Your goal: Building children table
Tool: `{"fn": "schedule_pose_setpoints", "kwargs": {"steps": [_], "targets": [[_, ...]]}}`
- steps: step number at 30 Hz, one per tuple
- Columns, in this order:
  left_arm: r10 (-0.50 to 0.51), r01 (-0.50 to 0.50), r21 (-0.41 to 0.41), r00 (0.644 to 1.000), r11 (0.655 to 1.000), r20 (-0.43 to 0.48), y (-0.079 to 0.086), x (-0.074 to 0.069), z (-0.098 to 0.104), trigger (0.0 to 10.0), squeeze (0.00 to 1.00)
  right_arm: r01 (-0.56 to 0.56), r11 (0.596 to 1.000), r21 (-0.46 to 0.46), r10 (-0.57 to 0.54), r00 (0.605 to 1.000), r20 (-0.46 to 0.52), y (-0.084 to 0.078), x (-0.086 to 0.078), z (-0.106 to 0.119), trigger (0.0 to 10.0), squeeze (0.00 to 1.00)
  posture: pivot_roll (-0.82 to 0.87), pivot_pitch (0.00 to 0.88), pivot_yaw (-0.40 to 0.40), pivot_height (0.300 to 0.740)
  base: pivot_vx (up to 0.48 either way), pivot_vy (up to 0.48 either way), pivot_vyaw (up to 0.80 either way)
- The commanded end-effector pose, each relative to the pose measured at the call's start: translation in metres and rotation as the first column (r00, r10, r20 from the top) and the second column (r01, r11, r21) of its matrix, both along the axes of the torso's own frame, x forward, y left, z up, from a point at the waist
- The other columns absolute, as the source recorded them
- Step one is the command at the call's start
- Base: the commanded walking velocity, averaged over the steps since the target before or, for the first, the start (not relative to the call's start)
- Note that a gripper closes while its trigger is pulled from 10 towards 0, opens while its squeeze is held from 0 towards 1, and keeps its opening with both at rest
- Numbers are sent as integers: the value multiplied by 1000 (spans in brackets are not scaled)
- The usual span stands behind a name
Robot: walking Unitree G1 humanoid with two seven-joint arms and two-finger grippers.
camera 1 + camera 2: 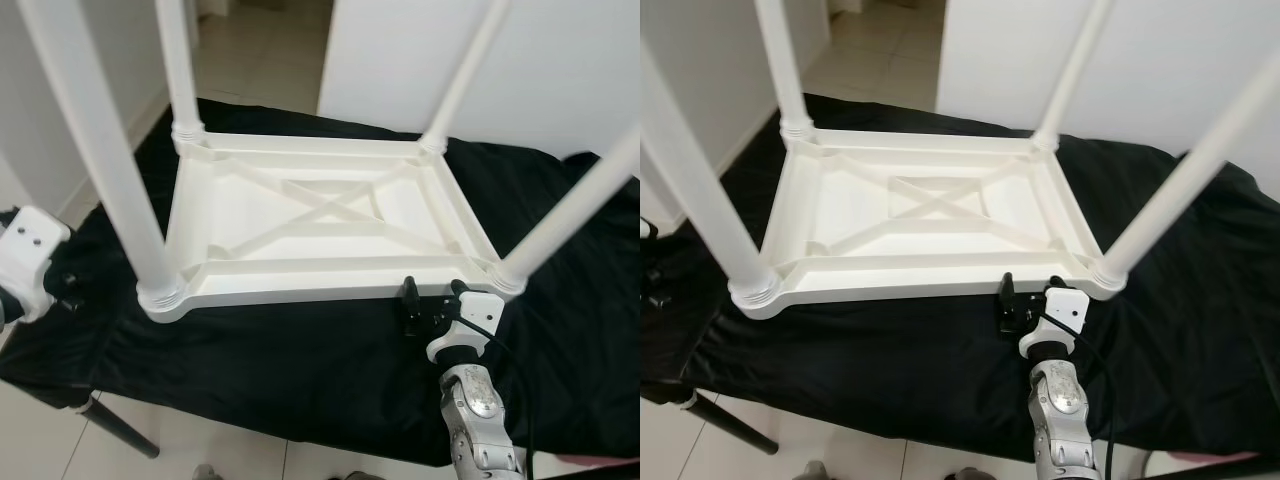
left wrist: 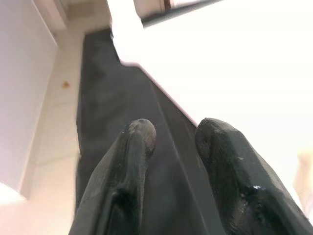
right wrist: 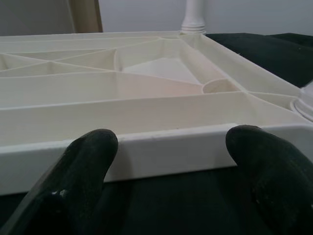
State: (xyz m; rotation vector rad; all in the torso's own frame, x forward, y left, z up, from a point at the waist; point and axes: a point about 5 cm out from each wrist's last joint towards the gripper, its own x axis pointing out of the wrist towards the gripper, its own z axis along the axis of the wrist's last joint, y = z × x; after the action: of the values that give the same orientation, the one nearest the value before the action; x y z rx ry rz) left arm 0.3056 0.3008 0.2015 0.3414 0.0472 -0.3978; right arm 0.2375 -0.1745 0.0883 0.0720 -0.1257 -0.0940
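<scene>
White plastic children's table [image 1: 330,215] lies upside down on our black-clothed bench [image 1: 300,370]. Our right gripper [image 1: 432,300] has open jaws by its near edge; left gripper [image 2: 171,147] jaws open too.

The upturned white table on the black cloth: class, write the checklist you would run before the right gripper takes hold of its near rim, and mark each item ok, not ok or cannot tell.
1. All four legs fitted on the white table: ok, each stands in a corner socket.
2. Table lies flat on the black cloth: ok.
3. Right gripper open: ok, fingers spread.
4. Right gripper lined up with the near rim: ok, the rim crosses between the fingers.
5. Rim already touched: cannot tell.
6. Left gripper clear of the table: ok, open beside its left edge.
</scene>
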Motion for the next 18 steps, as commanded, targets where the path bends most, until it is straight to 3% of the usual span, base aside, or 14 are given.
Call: {"fn": "schedule_pose_setpoints", "kwargs": {"steps": [1,3,8,10,13,16,18], "targets": [[12,-10,-78,1000,997,26,-8,14,-1,10000,0,33,999,-12,-33,999,-13,-7,-9,-2,10000,0,22,49,-56,740,0,0,0],[12,-7,-141,999,990,34,-16,27,2,10000,0,38,999,-19,-38,999,-28,-7,-12,-5,10000,0,-11,46,-45,740,0,0,0],[-22,35,-227,998,973,61,-32,43,11,10000,0,50,998,-34,-51,997,-54,-10,-14,-10,10000,0,-39,43,-33,740,0,0,0],[-22,35,-227,998,973,61,-32,43,11,10000,0,50,998,-34,-51,997,-54,-10,-14,-10,10000,0,-39,43,-33,740,0,0,0],[-191,226,-366,973,903,130,-65,53,28,10000,0,81,994,-68,-85,994,-70,-20,-11,-11,10000,0,-57,42,-18,740,0,0,0],[-224,262,-383,964,886,144,-71,54,30,10000,0,85,993,-76,-90,993,-72,-22,-10,-11,10000,0,-57,42,-18,740,0,0,0],[-311,343,-364,939,866,145,-84,47,26,10000,0,87,992,-88,-93,993,-73,-26,-7,-9,10000,0,-51,46,-27,740,0,0,0]]}}
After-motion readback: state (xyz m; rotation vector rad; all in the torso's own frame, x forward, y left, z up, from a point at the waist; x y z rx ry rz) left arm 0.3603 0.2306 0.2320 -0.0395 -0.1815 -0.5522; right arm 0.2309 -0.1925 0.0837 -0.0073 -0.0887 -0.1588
